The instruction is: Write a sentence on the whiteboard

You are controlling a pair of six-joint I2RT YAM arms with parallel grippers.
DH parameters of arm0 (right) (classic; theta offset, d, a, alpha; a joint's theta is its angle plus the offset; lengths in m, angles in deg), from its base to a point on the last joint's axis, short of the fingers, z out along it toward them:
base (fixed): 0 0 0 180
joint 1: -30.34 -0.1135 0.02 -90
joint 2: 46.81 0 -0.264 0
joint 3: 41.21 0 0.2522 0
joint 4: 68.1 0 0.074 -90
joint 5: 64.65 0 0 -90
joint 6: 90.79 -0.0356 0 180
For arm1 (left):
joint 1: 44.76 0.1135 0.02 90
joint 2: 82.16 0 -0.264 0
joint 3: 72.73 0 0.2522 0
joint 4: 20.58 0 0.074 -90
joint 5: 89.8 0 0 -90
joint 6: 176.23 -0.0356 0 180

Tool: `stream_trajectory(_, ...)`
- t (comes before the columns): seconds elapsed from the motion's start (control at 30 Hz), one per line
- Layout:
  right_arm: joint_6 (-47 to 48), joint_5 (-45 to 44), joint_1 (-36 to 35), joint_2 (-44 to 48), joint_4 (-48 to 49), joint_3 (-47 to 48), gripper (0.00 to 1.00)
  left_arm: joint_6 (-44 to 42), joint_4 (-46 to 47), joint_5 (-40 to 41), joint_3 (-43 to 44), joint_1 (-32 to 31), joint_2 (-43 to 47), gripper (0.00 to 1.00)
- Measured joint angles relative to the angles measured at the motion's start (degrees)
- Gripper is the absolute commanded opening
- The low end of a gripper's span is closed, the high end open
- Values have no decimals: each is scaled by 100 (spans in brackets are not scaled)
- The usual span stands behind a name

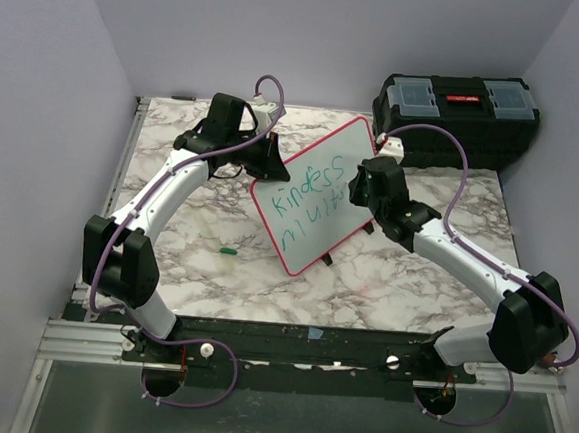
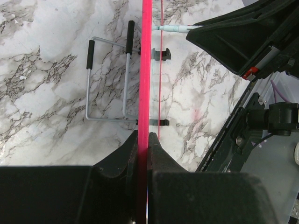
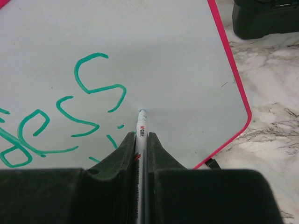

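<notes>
Right gripper pinched the marker at the whiteboard; hard pressure might twist it from the clamped left gripper

white whiteboard, green sentence, marbled table

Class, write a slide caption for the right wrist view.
Right hand holds a marker to the whiteboard beside green lettering.

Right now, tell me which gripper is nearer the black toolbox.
Right. The right gripper holds a marker at the whiteboard, close to the toolbox; the left gripper clamps the whiteboard's opposite edge, farther off.
</notes>
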Motion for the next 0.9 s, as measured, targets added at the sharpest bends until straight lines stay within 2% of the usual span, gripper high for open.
stream_trajectory(0.27,-68,28,0,22,57,-79,1,4,0,2,-2,0,0,0)
stream_trajectory(0.57,-238,50,39,221,63,-861,1,7,2,2,-4,0,2,0)
stream_trajectory(0.9,-264,85,37,330,-72,-748,1,2,4,-2,-4,-4,2,0)
